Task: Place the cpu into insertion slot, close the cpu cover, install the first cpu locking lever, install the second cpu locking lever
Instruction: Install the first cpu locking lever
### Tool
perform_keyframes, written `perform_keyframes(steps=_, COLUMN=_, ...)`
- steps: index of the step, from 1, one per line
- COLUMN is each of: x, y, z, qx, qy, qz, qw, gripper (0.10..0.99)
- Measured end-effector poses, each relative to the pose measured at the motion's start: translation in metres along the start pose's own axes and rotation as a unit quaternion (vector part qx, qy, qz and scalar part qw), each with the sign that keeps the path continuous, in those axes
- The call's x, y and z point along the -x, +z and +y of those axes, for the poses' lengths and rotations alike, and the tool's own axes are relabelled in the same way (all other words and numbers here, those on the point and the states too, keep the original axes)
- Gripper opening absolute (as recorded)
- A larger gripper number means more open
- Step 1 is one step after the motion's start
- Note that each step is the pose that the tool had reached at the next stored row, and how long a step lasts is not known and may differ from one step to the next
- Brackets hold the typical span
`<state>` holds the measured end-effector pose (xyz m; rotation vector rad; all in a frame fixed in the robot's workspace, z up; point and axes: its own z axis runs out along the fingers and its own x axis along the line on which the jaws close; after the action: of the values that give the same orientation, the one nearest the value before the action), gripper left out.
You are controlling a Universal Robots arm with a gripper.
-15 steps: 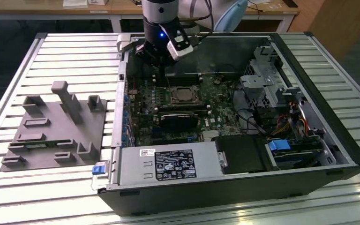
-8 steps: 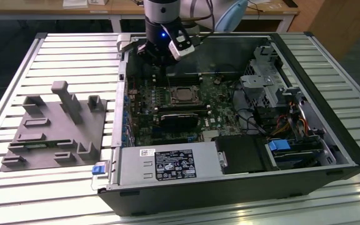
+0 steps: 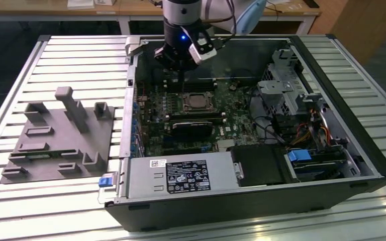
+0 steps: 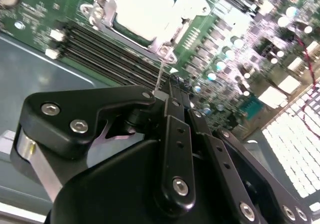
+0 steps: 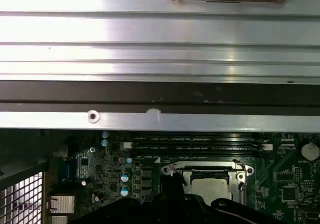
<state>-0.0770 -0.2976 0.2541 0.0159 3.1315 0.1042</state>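
The cpu [image 3: 196, 103] lies flat in the insertion slot on the green board, its silvery top showing [image 4: 142, 8] [image 5: 210, 188]. The cpu cover [image 5: 205, 170] [image 4: 192, 14] lies down around it as a metal frame, hiding most of the slot. A thin wire locking lever [image 4: 160, 71] rises from the socket's corner up to my fingertips. My gripper [image 3: 181, 84] [image 4: 174, 81] hangs just beyond the socket's far edge with its black fingers together. I cannot tell whether they pinch the lever or only stand beside it.
The open computer case [image 3: 354, 150] lies on a slatted metal table [image 3: 59, 60]. Long black memory slots [image 4: 115, 58] run beside the socket. A power supply [image 3: 179, 175], drive cage [image 3: 280, 90] and cables [image 3: 293, 130] stand inside the case. A grey fixture block [image 3: 59, 135] sits at the exterior view's left.
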Motion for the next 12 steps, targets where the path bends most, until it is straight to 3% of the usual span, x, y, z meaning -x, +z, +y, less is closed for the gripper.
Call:
perform_keyframes(steps=6, x=0.0202, y=0.0025, z=0.0, qx=0.0001, qy=0.0, qz=0.0011, qw=1.0, gripper=0.118)
perform_keyframes(steps=10, x=0.0218, y=0.0028, z=0.0, qx=0.0006, qy=0.0, qz=0.0012, qw=1.0, gripper=0.118)
perform_keyframes(steps=12, x=0.0219, y=0.0035, z=0.0, qx=0.0077, qy=0.0, qz=0.0007, qw=1.0, gripper=0.118)
